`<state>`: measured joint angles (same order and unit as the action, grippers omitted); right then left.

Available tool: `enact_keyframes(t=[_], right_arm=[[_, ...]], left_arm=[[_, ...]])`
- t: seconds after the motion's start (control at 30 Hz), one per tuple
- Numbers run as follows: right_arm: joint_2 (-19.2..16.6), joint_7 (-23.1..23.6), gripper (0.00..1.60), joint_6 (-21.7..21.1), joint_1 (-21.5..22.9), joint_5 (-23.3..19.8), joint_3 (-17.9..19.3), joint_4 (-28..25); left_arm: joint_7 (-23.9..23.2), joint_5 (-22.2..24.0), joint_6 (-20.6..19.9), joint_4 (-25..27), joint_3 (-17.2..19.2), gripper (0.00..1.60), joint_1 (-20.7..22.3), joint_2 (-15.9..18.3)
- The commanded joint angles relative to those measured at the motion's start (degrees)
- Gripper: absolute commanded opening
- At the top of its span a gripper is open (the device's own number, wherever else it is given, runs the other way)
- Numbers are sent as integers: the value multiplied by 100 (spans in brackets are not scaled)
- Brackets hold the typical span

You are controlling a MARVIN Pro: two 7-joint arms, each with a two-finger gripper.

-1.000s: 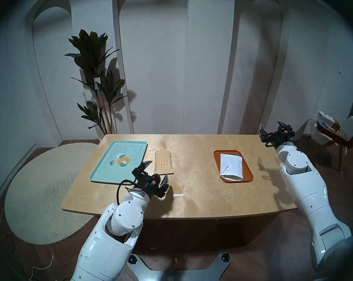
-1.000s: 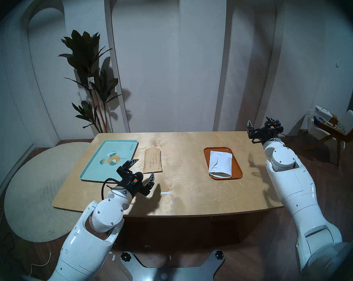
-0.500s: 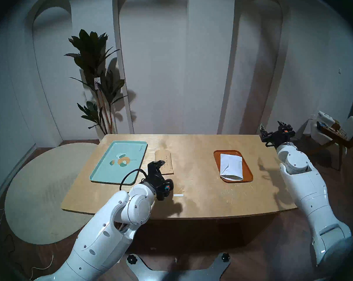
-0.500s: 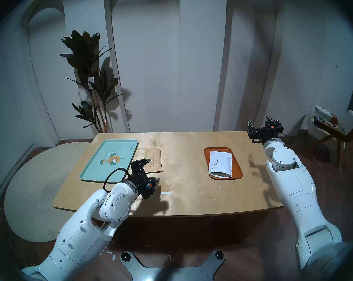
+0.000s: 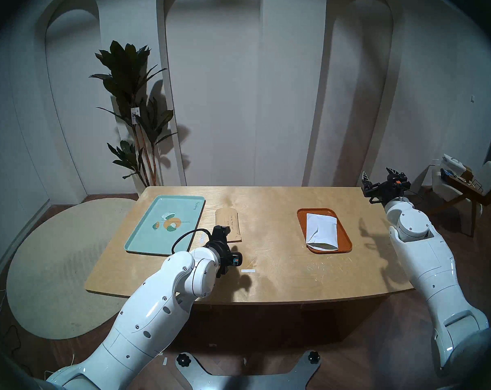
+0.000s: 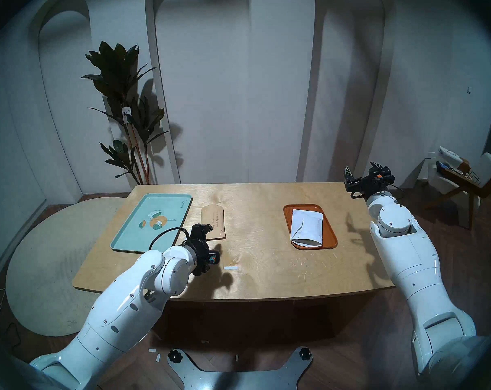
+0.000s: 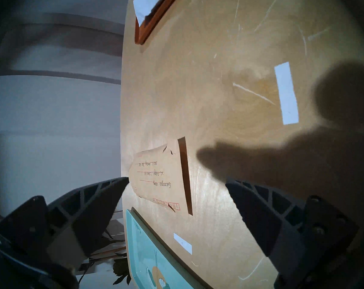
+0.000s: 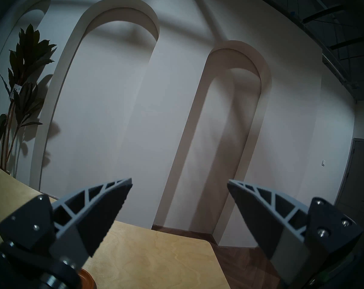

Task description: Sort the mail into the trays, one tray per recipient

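Observation:
The brown envelope (image 5: 229, 220) with handwritten lines lies flat on the table just right of the mint-teal tray (image 5: 145, 234). My left gripper (image 5: 224, 230) is turned on its side, open and empty, at the envelope's near left corner. In the left wrist view the envelope (image 7: 162, 178) lies ahead between the spread fingertips of that gripper (image 7: 177, 181), beside the teal tray's rim (image 7: 135, 217). The creased white envelope (image 5: 321, 229) lies in the orange-brown tray (image 5: 301, 220). My right gripper (image 5: 378, 177) is open and empty, raised beyond the table's far right corner; it also shows in the right wrist view (image 8: 180, 182).
A white tape strip (image 5: 248, 270) lies near the table's front middle and a smaller one (image 5: 202, 238) by the teal tray's near right edge. A potted plant (image 5: 134, 110) stands behind the table's left side. A chair (image 5: 464, 184) with clutter stands at far right.
My left arm swung its elbow outward and rolled the wrist, lowering the open gripper a little near the brown envelope's near end. The right arm stayed still.

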<state>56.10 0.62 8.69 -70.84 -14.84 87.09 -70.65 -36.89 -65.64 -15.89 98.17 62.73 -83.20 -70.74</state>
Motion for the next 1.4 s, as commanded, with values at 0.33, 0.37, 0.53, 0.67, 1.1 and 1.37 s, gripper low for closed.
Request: enact_keyframes(t=[0.33,0.37,0.53,0.67,1.1,1.37], right_arm=[[-32,23,160,72,87,-14,19,-102],[-32,23,160,72,87,-14,19,-102],[-35,26,160,80,87,-17,17,-103],[-37,27,160,85,86,-19,16,-102],[-41,26,160,96,86,-23,11,-101],[-42,26,160,96,86,-25,10,-101]], left_arm=[[-20,-443,-32,-934,173,160,1150,-700],[-20,-443,-32,-934,173,160,1150,-700],[-77,-431,-26,-1010,209,160,1200,-710],[-137,-434,-68,-926,193,160,1147,-723],[-348,-442,-558,-380,231,160,639,-808],[-145,-401,-808,-424,225,160,401,-1038]])
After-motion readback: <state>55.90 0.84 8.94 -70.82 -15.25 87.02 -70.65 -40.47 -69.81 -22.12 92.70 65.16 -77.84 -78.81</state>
